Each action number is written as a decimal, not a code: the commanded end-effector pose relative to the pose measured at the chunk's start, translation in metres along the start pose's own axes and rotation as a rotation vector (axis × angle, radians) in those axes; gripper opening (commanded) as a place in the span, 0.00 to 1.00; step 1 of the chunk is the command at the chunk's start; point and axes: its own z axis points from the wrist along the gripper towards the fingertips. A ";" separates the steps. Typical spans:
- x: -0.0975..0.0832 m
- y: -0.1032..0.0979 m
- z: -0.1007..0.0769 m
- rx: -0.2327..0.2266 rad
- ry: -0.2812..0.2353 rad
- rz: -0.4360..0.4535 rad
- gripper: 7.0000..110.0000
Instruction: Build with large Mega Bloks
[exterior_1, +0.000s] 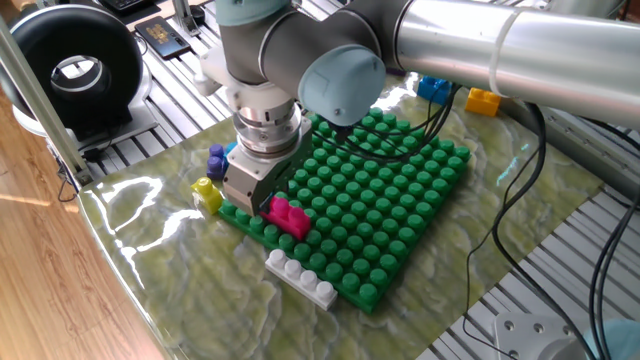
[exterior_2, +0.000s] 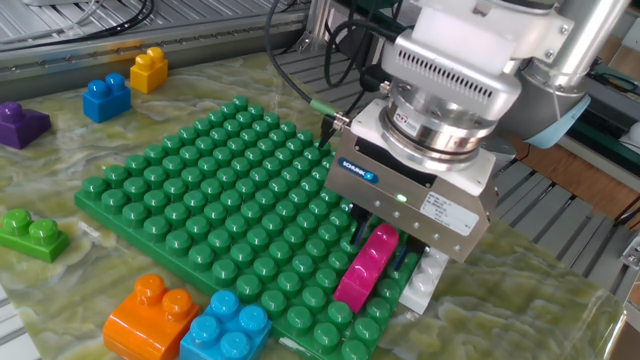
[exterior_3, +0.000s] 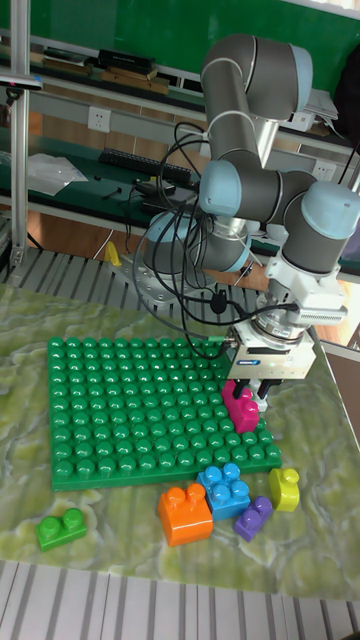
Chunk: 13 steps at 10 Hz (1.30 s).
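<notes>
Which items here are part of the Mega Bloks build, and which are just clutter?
Job:
magenta brick on the green baseplate, under the gripper
white brick
orange brick
light blue brick
purple brick
yellow brick
blue brick
small green brick

Lying about:
black round device
cables

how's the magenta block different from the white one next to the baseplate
The magenta block sits on the green baseplate near its edge, under the gripper; the white block lies off the baseplate on the table cover, beside that edge. In one fixed view the magenta block looks stepped, taller at one end, while the white block is a flat single row of studs. Both are long, narrow studded bricks.
</notes>
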 end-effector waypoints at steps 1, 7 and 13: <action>0.003 0.000 0.002 -0.006 0.016 0.020 0.15; 0.003 -0.001 0.006 0.007 0.027 0.028 0.15; -0.001 -0.002 0.004 0.025 0.039 0.041 0.15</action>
